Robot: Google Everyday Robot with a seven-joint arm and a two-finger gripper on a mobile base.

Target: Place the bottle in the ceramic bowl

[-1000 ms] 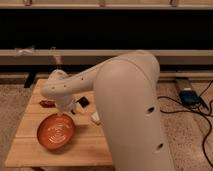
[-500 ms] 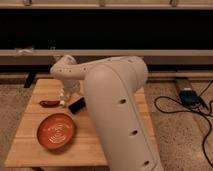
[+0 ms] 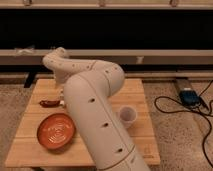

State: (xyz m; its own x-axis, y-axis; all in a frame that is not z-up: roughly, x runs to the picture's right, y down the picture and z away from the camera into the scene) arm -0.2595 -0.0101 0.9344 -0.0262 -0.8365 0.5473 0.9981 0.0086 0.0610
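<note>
The ceramic bowl [image 3: 56, 131], orange-red with pale swirls inside, sits on the front left of the wooden table [image 3: 145, 145]. My white arm [image 3: 95, 110] rises from the bottom middle, bends over the table and reaches left to a joint [image 3: 55, 61]. My gripper is almost entirely hidden behind the arm, at the table's left middle just above the bowl. A small pale bit [image 3: 62, 103] shows at the arm's left edge there. I cannot make out the bottle; it is hidden or too unclear to pick out.
A flat dark red object [image 3: 48, 103] lies on the table left of the arm, behind the bowl. A small pale translucent cup [image 3: 127, 115] stands right of the arm. A blue device [image 3: 189, 96] and black cables [image 3: 175, 107] lie on the floor to the right.
The arm has swung, and its bulk now covers the table's middle. The small black object seen behind the bowl earlier is now hidden. The pale cup has come into view.
</note>
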